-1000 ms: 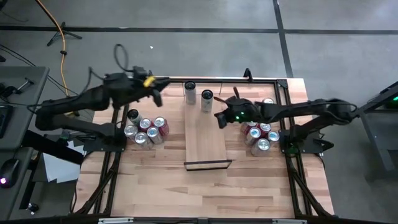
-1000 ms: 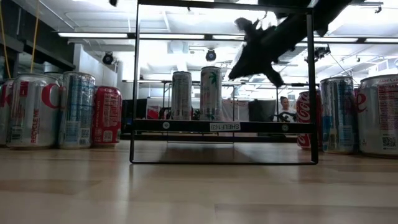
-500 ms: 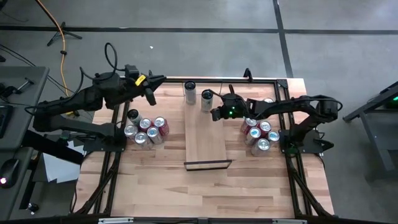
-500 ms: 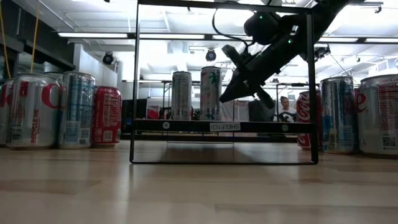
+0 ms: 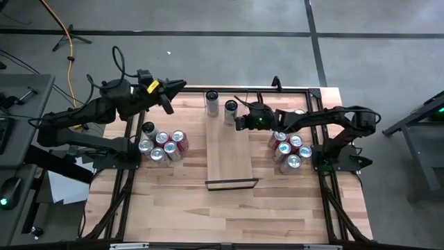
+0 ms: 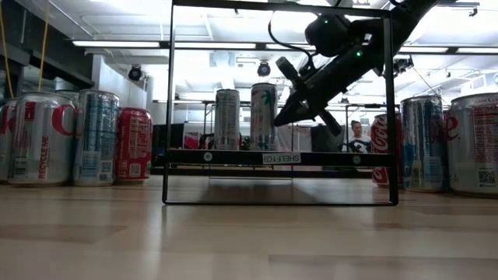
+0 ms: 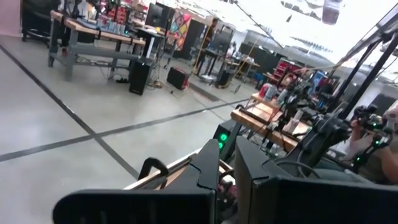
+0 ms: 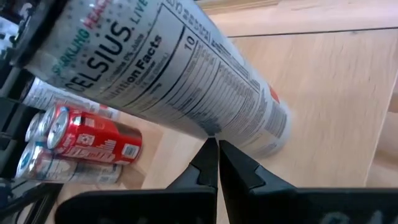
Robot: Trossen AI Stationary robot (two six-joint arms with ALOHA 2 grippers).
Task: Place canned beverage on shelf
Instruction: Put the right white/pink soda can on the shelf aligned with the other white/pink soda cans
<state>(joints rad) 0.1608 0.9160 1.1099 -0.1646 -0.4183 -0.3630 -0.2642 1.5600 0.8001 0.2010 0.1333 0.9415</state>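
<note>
The table [image 5: 173, 208] fills the middle of the high view, striped wood inside a black frame. The shelf [image 5: 229, 156] runs down its centre, the black lip at the lower end. Two tall slim cans stand at its upper end: the left can [image 5: 211, 102] and the right can [image 5: 230, 111]. In the low view they rise side by side above the shelf's front bar, the right can [image 6: 264, 117] with a palm print.

A cluster of shorter cans [image 5: 161, 146] sits left of the shelf, and a second cluster [image 5: 288, 151] sits to its right, partly under my right arm.

My right gripper [image 5: 239, 122] reaches in from the right of the frame, fingers pressed together and holding nothing. In the right wrist view the tips [image 8: 213, 165] point at the side of a slim can [image 8: 180, 81], close enough that they may be touching it; I cannot tell for sure. My left gripper [image 5: 168, 104] hangs at the upper left of the table, also pressed together and empty.

The slim can is stiff, smooth metal, likely slippery, and heavy for its width if full. Tall on a narrow base, it would tip easily from a push near the top. I would spread the fingers and take it around the mid-body, square to the wall, with a firm squeeze that should not dent it.
</note>
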